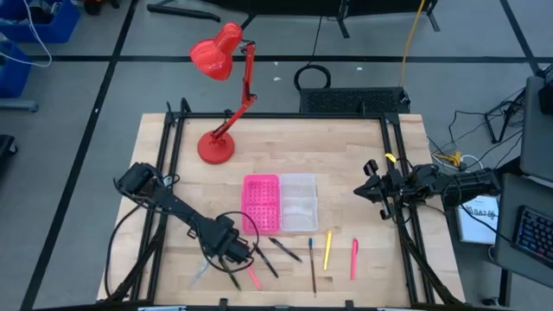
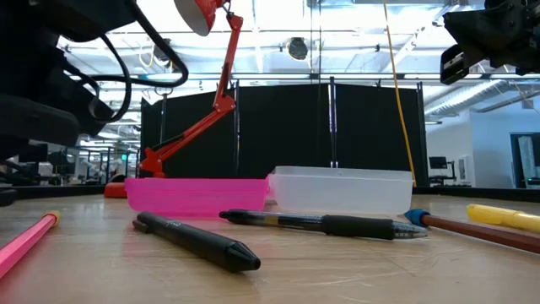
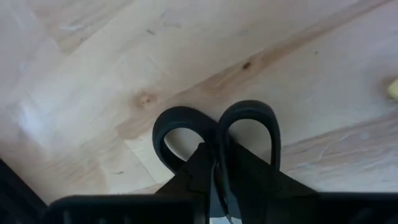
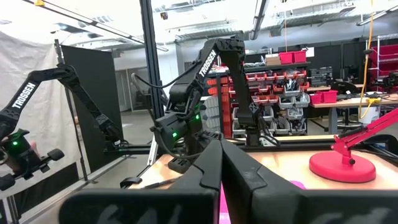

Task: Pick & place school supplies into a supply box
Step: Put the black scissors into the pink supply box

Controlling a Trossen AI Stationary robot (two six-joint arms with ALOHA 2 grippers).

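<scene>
Black-handled scissors (image 3: 214, 134) lie on the wooden table near its front left, with my left gripper (image 3: 219, 167) (image 1: 235, 252) pointing down and shut on them. Several pens and pencils lie along the front edge: black pens (image 1: 285, 250) (image 2: 198, 241), a pink one (image 1: 253, 276), a brown pencil (image 1: 312, 263), a yellow one (image 1: 328, 250) and another pink one (image 1: 354, 257). The supply box lies open at the table's middle, its pink half (image 1: 262, 205) joined to its clear half (image 1: 298, 203). My right gripper (image 1: 371, 190) (image 4: 221, 174) waits shut at the right edge, above the table. My left gripper pinches the scissors just behind the two handle loops, at the neck (image 3: 217, 155) where the loops meet the blades. Its fingers (image 3: 193, 177) come from above, one on each side. The loops look flat on the table; the fingers hide the blades.
A red desk lamp (image 1: 220, 95) stands at the table's far left, its base (image 1: 215, 148) on the wood. Black frame rails (image 1: 173, 155) run along the left and right sides. Bare wood lies between the box and the right rail.
</scene>
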